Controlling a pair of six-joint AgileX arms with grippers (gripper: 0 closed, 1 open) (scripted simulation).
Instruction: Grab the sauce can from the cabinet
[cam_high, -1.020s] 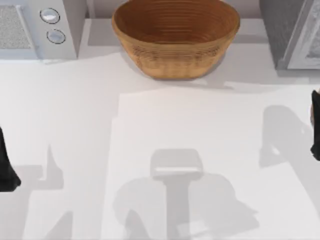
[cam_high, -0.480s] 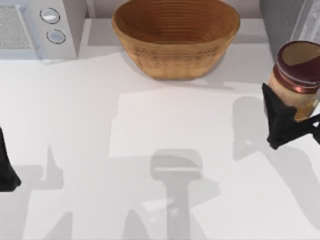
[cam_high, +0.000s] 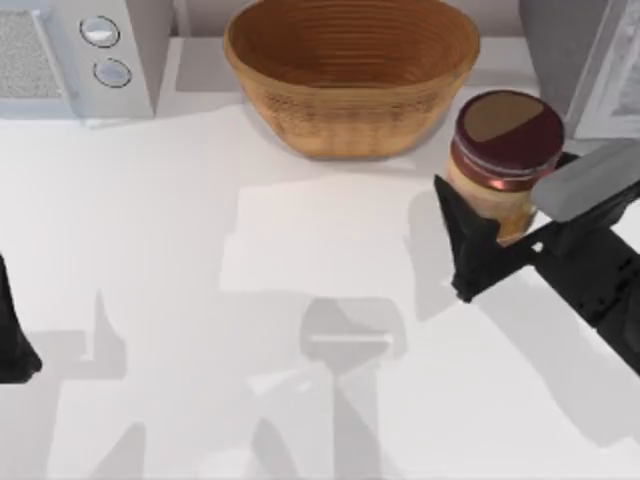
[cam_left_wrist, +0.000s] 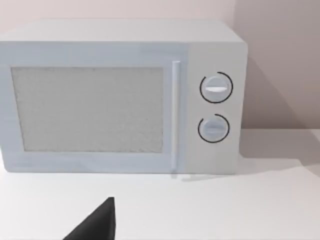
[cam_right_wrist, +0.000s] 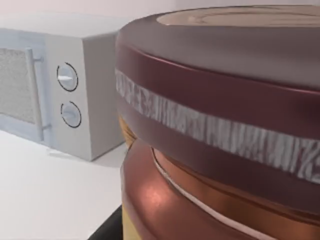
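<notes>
Right gripper (cam_high: 500, 240) clenched on sauce can (cam_high: 505, 150), squat cylinder, glossy maroon rim, at 4 o'clock from ribbed wicker bowl (cam_high: 350, 75). Left gripper (cam_high: 15, 335) parked at 9 o'clock table edge; it holds nothing

One short maroon-lidded, tan-sided sauce can (cam_high: 505, 160) is showing, one round woven wicker bowl (cam_high: 351, 75), one pale grey microwave (cam_left_wrist: 122, 97) carrying two round dials, and two black grippers: left (cam_high: 15, 335), right (cam_high: 500, 245).

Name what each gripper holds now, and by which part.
The right gripper holds the sauce can by its tan lower side, below the maroon rim. The left gripper, at the table's left edge, holds nothing.
</notes>
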